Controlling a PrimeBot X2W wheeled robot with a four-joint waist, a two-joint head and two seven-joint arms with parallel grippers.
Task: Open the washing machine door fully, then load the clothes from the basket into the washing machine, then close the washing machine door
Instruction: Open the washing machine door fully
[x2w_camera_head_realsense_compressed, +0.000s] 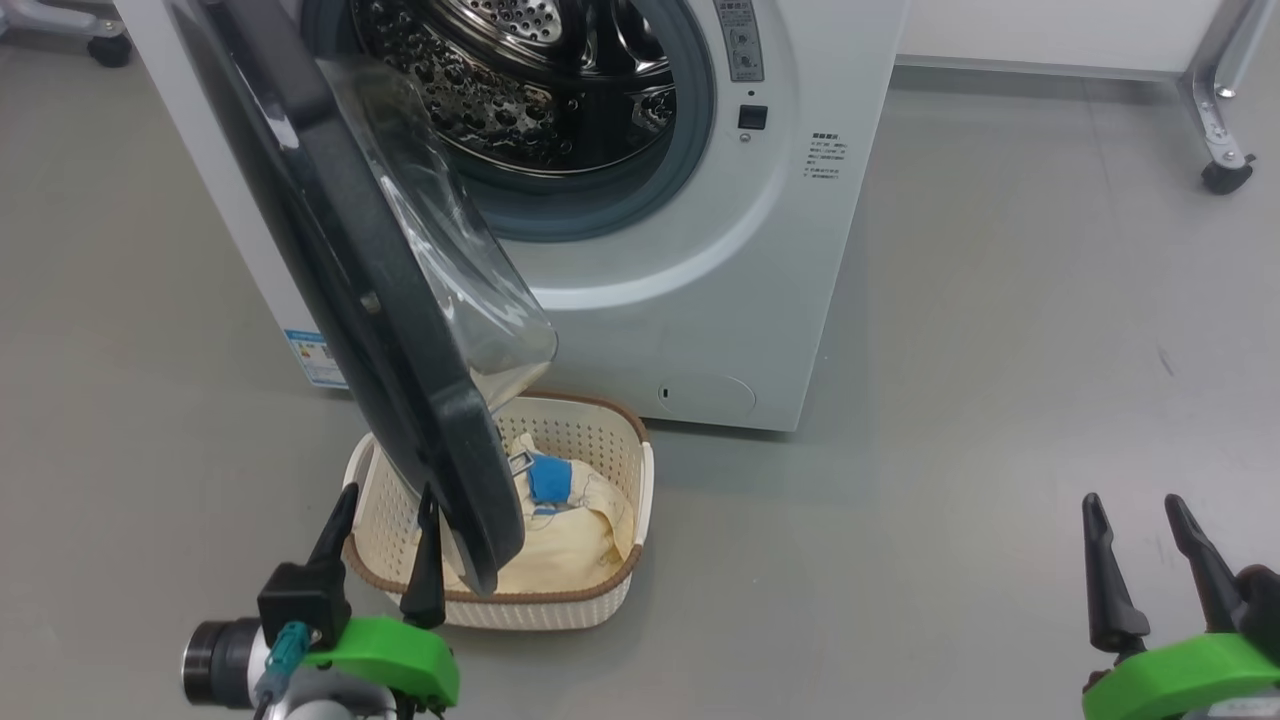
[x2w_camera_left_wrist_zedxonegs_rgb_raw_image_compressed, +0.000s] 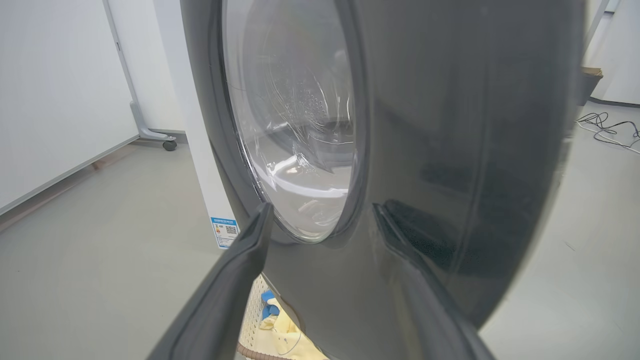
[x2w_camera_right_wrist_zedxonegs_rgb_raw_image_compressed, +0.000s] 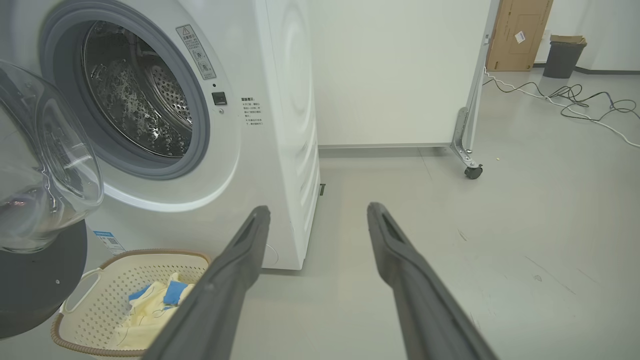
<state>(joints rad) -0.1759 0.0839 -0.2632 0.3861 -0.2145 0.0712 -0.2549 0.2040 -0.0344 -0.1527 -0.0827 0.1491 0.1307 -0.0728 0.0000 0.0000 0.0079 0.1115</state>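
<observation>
Here, our left pincer (x2w_camera_head_realsense_compressed: 390, 492) stands wide, its two dark fingers (x2w_camera_head_realsense_compressed: 335, 530) spread with nothing between them. It points up at the lower part of the washing machine door (x2w_camera_head_realsense_compressed: 400, 300), on the door's outer side. In the left wrist view the glossy black rim (x2w_camera_left_wrist_zedxonegs_rgb_raw_image_compressed: 450, 150) looms right ahead of the fingers, and we cannot tell whether the finger nearer to it touches it. Our right pincer (x2w_camera_head_realsense_compressed: 1132, 500) is spread just as wide and holds nothing. It hangs over the bare floor (x2w_camera_head_realsense_compressed: 1000, 400), well apart from the door and off to the right of the washing machine (x2w_camera_head_realsense_compressed: 700, 300).

The door stands partly open, angled out from its hinge side on the left, its clear glass bowl (x2w_camera_right_wrist_zedxonegs_rgb_raw_image_compressed: 45, 165) bulging toward the machine. Beyond it we see the grey gasket (x2w_camera_head_realsense_compressed: 600, 215) and the steel drum (x2w_camera_head_realsense_compressed: 520, 80) in the round opening.

The basket (x2w_camera_head_realsense_compressed: 560, 610) sits on the floor just in front of the machine, beneath the door's lower edge, which crosses over the basket's left part in the head view. The clothes (x2w_camera_head_realsense_compressed: 570, 540) lie heaped inside the basket, pale yellow with a blue patch.

A blue label (x2w_camera_head_realsense_compressed: 315, 358) sits low on the machine's front at the left. Farther right, a castor (x2w_camera_right_wrist_zedxonegs_rgb_raw_image_compressed: 472, 172) carries a white panel, and cables (x2w_camera_right_wrist_zedxonegs_rgb_raw_image_compressed: 575, 95) trail over the floor.
</observation>
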